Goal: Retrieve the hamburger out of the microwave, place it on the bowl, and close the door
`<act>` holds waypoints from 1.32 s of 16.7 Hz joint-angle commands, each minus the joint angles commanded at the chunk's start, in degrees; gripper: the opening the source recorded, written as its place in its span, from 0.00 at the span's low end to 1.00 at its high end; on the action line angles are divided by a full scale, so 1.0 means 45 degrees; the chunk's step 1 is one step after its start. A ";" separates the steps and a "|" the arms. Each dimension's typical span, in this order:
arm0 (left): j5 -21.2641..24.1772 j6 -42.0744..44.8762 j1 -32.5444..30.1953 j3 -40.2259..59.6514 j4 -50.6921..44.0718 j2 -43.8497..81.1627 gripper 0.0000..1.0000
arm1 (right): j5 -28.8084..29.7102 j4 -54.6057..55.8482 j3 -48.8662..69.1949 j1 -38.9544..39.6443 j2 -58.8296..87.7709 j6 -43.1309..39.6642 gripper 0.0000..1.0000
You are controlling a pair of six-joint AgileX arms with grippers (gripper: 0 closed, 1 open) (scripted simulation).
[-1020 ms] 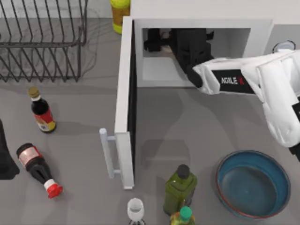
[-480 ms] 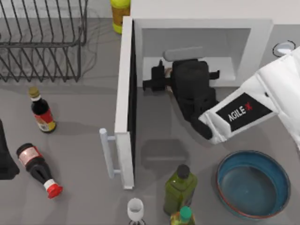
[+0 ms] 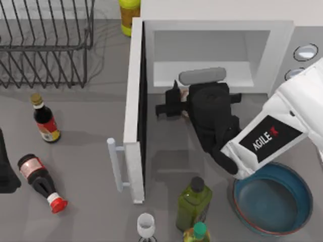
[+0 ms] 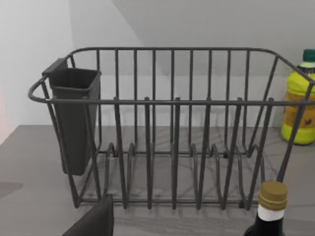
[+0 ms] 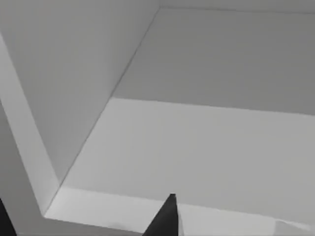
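Observation:
The white microwave (image 3: 282, 38) stands at the back with its door (image 3: 133, 111) swung wide open and the handle (image 3: 115, 169) pointing left. My right gripper (image 3: 169, 103) hangs just in front of the cavity opening, beside the door's inner face. A small orange-brown bit of the hamburger (image 3: 185, 115) peeks from under it, and the gripper looks shut on the hamburger. The right wrist view looks into the pale cavity (image 5: 197, 142) past a dark fingertip (image 5: 167, 219). The blue bowl (image 3: 277, 204) sits at the front right, partly under the right forearm. My left gripper (image 3: 5, 169) is parked at the left edge.
A wire dish rack (image 3: 45, 45) fills the back left, with a yellow bottle (image 3: 129, 15) beside it. One dark sauce bottle (image 3: 45, 121) stands on the left and another (image 3: 40, 182) lies there. A green bottle (image 3: 193, 201), a glass (image 3: 146, 225) and a green-capped bottle (image 3: 198, 233) crowd the front.
My right gripper has backed out of the microwave cavity toward the table's front, carrying the hamburger. The forearm now reaches over the bowl's rim. The left arm has not moved.

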 joint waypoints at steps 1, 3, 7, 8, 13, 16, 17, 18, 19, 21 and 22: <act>0.0000 0.0000 0.0000 0.0000 0.0000 0.0000 1.00 | 0.0000 0.0000 0.0000 0.0000 0.0000 0.0000 0.00; 0.0000 0.0000 0.0000 0.0000 0.0000 0.0000 1.00 | -0.0039 -0.0066 0.0071 -0.0096 0.0007 0.0017 0.00; 0.0000 0.0000 0.0000 0.0000 0.0000 0.0000 1.00 | -0.0060 -0.1235 0.0133 -0.0105 -0.1131 0.0023 0.00; 0.0000 0.0000 0.0000 0.0000 0.0000 0.0000 1.00 | -0.0067 -0.1696 0.0151 -0.0106 -0.1554 0.0025 0.00; 0.0000 0.0000 0.0000 0.0000 0.0000 0.0000 1.00 | -0.0086 -0.3844 0.0298 -0.0092 -0.3512 0.0041 0.00; 0.0000 0.0000 0.0000 0.0000 0.0000 0.0000 1.00 | -0.0088 -0.4142 0.0323 -0.0089 -0.3793 0.0044 0.00; 0.0000 0.0000 0.0000 0.0000 0.0000 0.0000 1.00 | -0.0088 -0.4142 0.0323 -0.0089 -0.3793 0.0044 0.00; 0.0000 0.0000 0.0000 0.0000 0.0000 0.0000 1.00 | -0.0091 -0.4105 0.0290 -0.0095 -0.3748 0.0066 0.00; 0.0000 0.0000 0.0000 0.0000 0.0000 0.0000 1.00 | -0.0091 -0.4105 0.0290 -0.0095 -0.3748 0.0066 0.00; 0.0000 0.0000 0.0000 0.0000 0.0000 0.0000 1.00 | -0.0470 -0.4404 0.0333 -0.0303 -0.3839 -0.0320 0.00; 0.0000 0.0000 0.0000 0.0000 0.0000 0.0000 1.00 | -0.0857 -0.4720 0.0368 -0.0504 -0.3926 -0.0717 0.00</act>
